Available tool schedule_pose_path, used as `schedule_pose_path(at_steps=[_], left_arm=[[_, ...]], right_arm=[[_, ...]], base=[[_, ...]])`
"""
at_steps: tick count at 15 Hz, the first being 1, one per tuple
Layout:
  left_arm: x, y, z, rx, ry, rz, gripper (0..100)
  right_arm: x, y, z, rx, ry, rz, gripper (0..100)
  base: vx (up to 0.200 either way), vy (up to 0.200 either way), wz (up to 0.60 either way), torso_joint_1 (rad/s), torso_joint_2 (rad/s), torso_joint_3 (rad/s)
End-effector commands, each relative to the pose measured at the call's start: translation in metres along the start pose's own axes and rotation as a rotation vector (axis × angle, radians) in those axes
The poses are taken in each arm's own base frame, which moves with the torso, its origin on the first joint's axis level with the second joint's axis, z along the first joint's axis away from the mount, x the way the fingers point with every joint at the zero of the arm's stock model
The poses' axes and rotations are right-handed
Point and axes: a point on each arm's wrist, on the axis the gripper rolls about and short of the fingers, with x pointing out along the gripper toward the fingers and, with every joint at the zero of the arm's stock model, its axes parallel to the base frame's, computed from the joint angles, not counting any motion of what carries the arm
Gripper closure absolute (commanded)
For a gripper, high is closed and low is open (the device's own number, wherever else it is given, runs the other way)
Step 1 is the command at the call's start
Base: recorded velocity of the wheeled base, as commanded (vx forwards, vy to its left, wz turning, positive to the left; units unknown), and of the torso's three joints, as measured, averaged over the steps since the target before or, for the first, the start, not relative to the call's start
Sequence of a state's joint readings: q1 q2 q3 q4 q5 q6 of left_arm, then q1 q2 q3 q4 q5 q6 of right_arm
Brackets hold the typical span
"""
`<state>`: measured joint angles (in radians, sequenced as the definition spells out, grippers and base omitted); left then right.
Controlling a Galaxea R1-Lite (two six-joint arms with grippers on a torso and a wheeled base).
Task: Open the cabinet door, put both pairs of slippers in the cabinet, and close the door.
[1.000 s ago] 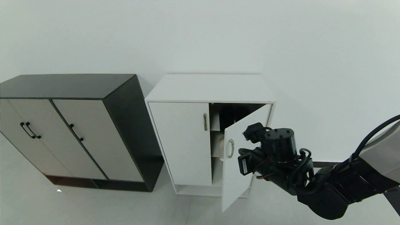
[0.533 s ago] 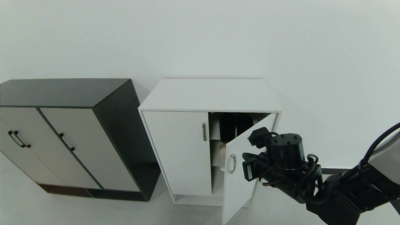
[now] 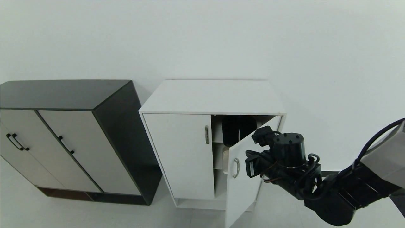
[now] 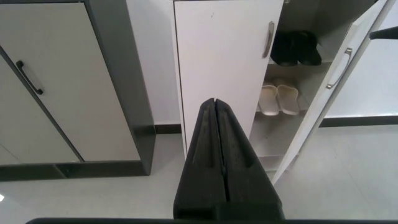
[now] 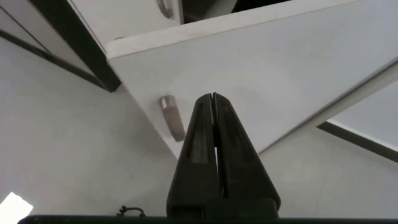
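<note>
The white cabinet (image 3: 212,95) stands against the wall with its left door (image 3: 180,155) closed and its right door (image 3: 242,190) swung partly out. Black slippers (image 3: 237,126) sit on the top shelf, and pale slippers (image 3: 225,156) sit on the shelf below. Both pairs show in the left wrist view, the black slippers (image 4: 297,48) above the pale slippers (image 4: 278,99). My right gripper (image 5: 214,98) is shut and empty, its tip close to the door's outer face (image 5: 267,68) beside the handle (image 5: 169,118). My left gripper (image 4: 214,102) is shut and empty, well back from the cabinet.
A dark cabinet (image 3: 79,95) with three grey doors stands just left of the white one. The pale floor (image 3: 95,215) in front of both is bare. The right arm (image 3: 316,190) reaches in from the right, in front of the open door.
The whole head picture has shifted, so the camera moved nearer the cabinets. The right wrist stays against the open door and has moved slightly. The door's opening looks much the same.
</note>
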<state>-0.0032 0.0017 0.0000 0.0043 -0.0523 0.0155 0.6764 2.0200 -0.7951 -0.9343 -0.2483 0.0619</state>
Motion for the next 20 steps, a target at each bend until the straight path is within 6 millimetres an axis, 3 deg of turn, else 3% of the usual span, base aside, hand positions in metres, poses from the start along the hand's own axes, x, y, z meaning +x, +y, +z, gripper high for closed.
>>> schedule_pose_path(at_steps=[1, 9, 13, 20], left_arm=[[0.0, 0.0, 0.0, 0.0, 0.0, 0.002, 100], [0.0, 0.0, 0.0, 0.0, 0.0, 0.0, 100], [0.0, 0.0, 0.0, 0.0, 0.0, 0.002, 100], [0.0, 0.0, 0.0, 0.0, 0.0, 0.0, 100]], right_arm=[[0.021, -0.005, -0.008, 0.004, 0.015, -0.021, 100], [0.071, -0.011, -0.007, 0.025, -0.034, -0.057, 100], [0.092, -0.017, 0.004, 0.04, -0.078, -0.063, 100], [0.112, -0.02, 0.005, 0.043, -0.084, -0.075, 100]], base=[[0.0, 0.0, 0.0, 0.0, 0.0, 0.0], [0.0, 0.0, 0.0, 0.0, 0.0, 0.0], [0.0, 0.0, 0.0, 0.0, 0.0, 0.0], [0.0, 0.0, 0.0, 0.0, 0.0, 0.0]])
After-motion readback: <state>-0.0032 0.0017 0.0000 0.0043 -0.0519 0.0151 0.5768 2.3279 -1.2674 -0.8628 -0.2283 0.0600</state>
